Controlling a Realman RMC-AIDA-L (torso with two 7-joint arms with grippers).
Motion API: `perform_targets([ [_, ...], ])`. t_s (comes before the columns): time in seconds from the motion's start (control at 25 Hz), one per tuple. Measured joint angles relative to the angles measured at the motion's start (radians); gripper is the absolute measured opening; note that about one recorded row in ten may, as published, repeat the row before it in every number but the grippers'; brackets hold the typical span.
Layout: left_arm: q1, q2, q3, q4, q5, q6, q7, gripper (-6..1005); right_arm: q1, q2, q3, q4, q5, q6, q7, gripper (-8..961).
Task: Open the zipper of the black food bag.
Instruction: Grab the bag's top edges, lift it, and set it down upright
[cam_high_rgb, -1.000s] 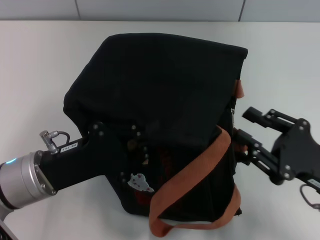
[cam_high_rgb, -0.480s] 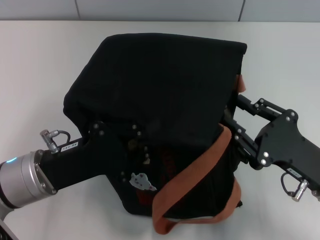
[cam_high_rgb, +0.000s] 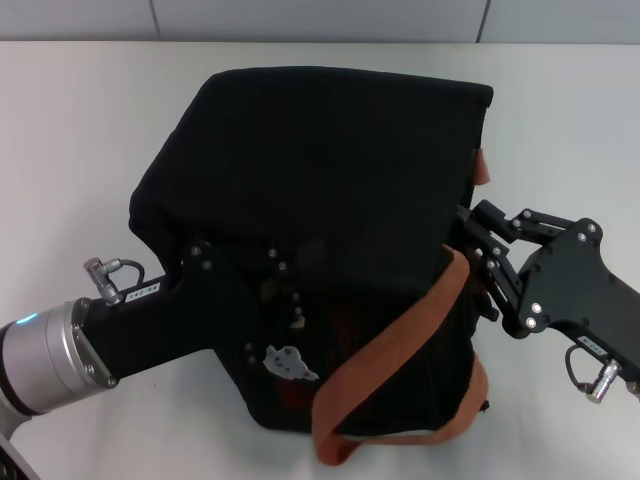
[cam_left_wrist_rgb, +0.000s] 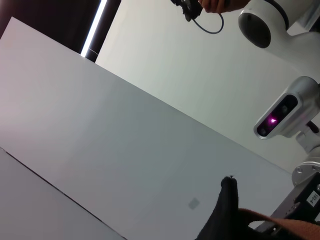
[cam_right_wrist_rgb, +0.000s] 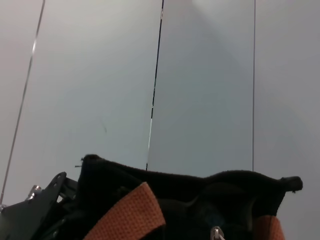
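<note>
The black food bag (cam_high_rgb: 320, 170) stands in the middle of the white table (cam_high_rgb: 70, 130), and its orange-brown strap (cam_high_rgb: 400, 350) droops down the front right. A small bear patch (cam_high_rgb: 285, 362) shows low on the front. My left gripper (cam_high_rgb: 275, 300) presses into the bag's front left face. On the bag's right side, just below the top edge, my right gripper (cam_high_rgb: 472, 255) is against the fabric. The right wrist view shows the bag's top rim (cam_right_wrist_rgb: 225, 187), a strap (cam_right_wrist_rgb: 130, 215) and a small metal zipper pull (cam_right_wrist_rgb: 216, 232) close by.
A grey wall panel (cam_high_rgb: 320, 18) runs along the far edge of the table. Bare table surface lies to the left, to the right and behind the bag. In the left wrist view a corner of the bag (cam_left_wrist_rgb: 226, 210) rises before a pale wall.
My right gripper has moved left from beside the bag until it is against the bag's right side. The strap has shifted slightly. My left arm has held its place.
</note>
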Motion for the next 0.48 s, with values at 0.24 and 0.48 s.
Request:
perform_targets([
  [0.24,-0.001,0.0,0.0,0.0,0.0,0.001,0.0,89,0.003,-0.001,-0.004,0.0,-0.002,-0.01,-0.002,101],
  [0.48,-0.002,0.0,0.0,-0.001,0.0,0.001,0.001,89,-0.001,-0.001,-0.009,0.002,-0.01,-0.041,-0.053,53],
])
